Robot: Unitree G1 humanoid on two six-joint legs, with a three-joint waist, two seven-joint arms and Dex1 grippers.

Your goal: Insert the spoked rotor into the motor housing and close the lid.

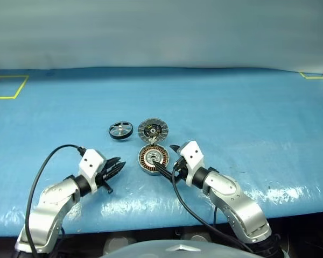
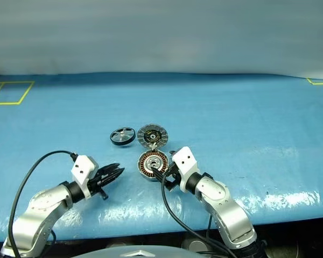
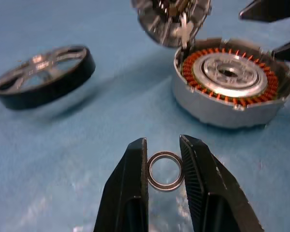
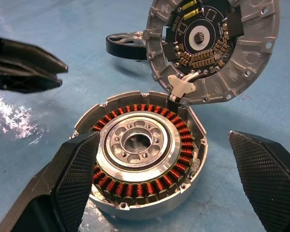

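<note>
The left end effector (image 3: 163, 159) is grasping a small metal ring (image 3: 165, 170) that may slip out, while the right end effector (image 4: 176, 169), released, brackets the open housing (image 4: 145, 159), the lid (image 4: 212, 48) just beyond and the rotor (image 1: 120, 130) beyond the left one untouched

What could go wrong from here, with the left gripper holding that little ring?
1. The left gripper pinches the small metal ring only by its edges; it might slip out.
2. The right gripper brackets the motor housing with open jaws, and might nudge it.
3. The lid stands open, tilted over the housing's edge, in the way of any approach from that side.
</note>
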